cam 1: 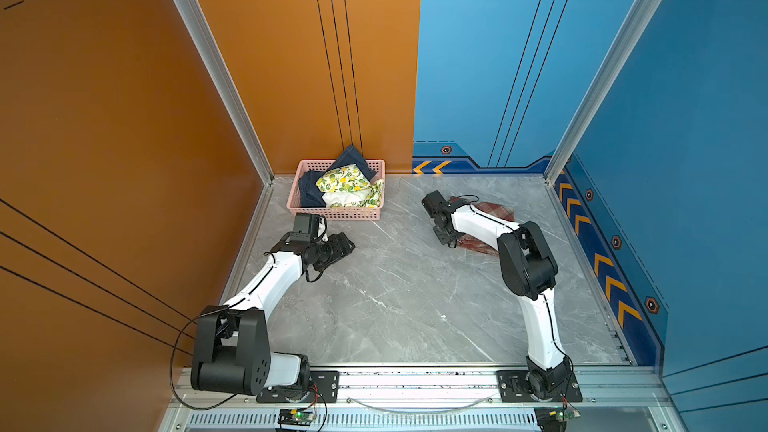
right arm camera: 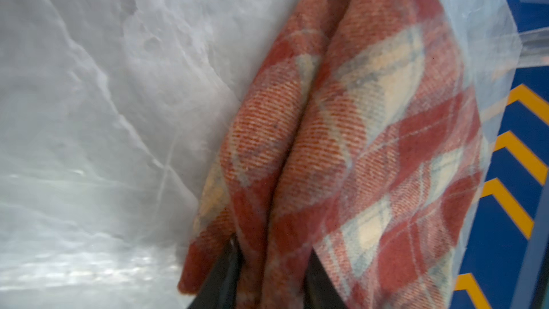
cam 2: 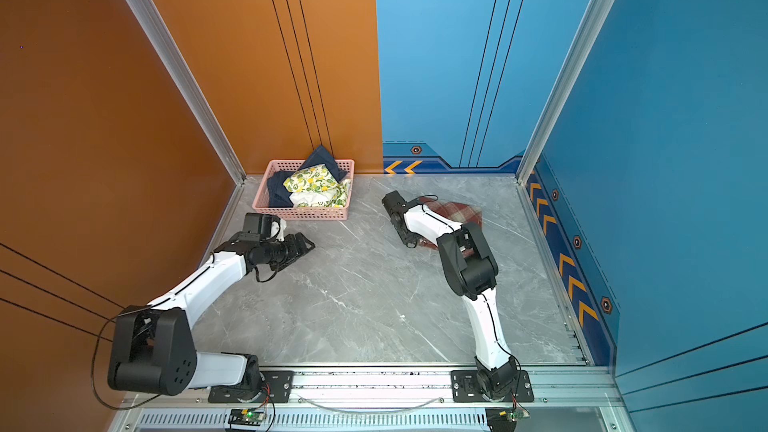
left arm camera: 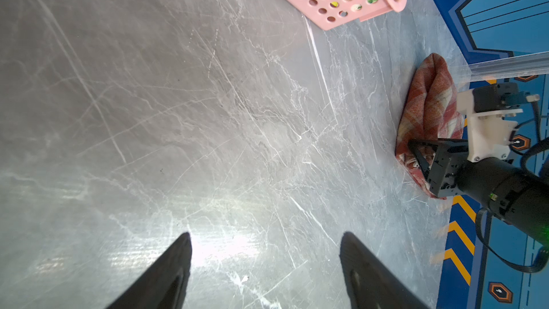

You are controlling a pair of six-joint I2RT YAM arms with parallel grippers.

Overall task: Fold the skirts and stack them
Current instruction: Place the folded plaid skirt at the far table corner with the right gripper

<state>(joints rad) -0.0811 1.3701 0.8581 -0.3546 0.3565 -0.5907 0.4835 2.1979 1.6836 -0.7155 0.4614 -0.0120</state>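
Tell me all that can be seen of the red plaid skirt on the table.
The plaid skirt is woolly twill cloth, rust-red checks with cream and thin grey-blue lines. It lies bunched in thick folds on the grey marble table, far right side. The right gripper pinches one fold between its jaws.

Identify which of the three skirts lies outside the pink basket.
The rust-red and cream plaid skirt: it lies on the table, a fold of it in the right gripper. The lemon-print skirt and the denim skirt are both in the basket.

Skirts three: plaid (cam 2: 461,213), lemon-print (cam 1: 343,184), denim (cam 1: 309,195); basket (cam 1: 332,214) one; left pincer (left arm camera: 265,236), right pincer (right arm camera: 271,263): two.
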